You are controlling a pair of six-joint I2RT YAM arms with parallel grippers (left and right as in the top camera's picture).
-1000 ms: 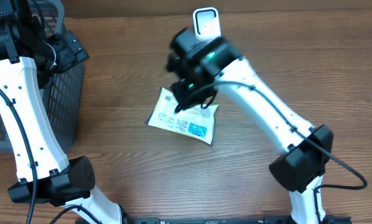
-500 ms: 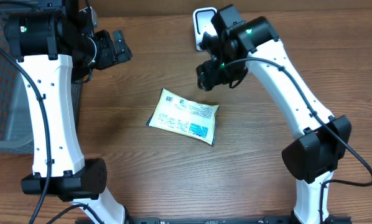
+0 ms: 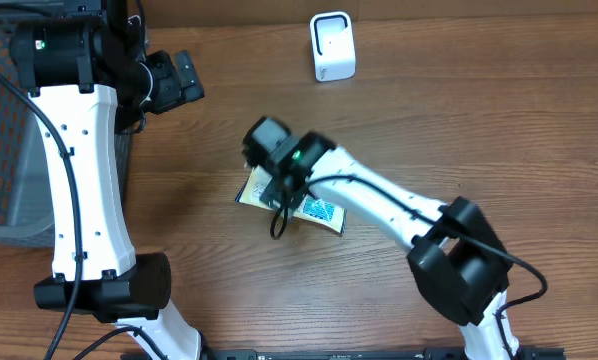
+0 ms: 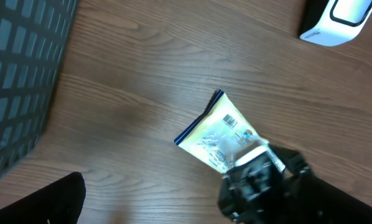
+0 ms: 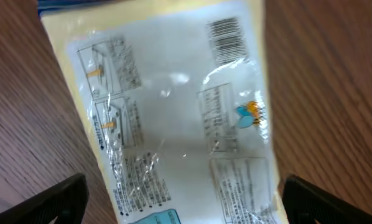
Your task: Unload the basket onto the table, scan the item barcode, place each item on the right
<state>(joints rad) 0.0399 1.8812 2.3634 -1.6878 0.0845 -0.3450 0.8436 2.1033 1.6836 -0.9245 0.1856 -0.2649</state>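
A yellow packet lies flat in the middle of the wooden table, barcode facing up. The right gripper hovers just above it, fingers spread wide, holding nothing. Farther left, the left gripper hangs spread and empty beside a mesh basket. A white scanner stands at the far edge. Judging by this, grasping, carrying and scanning all remain.
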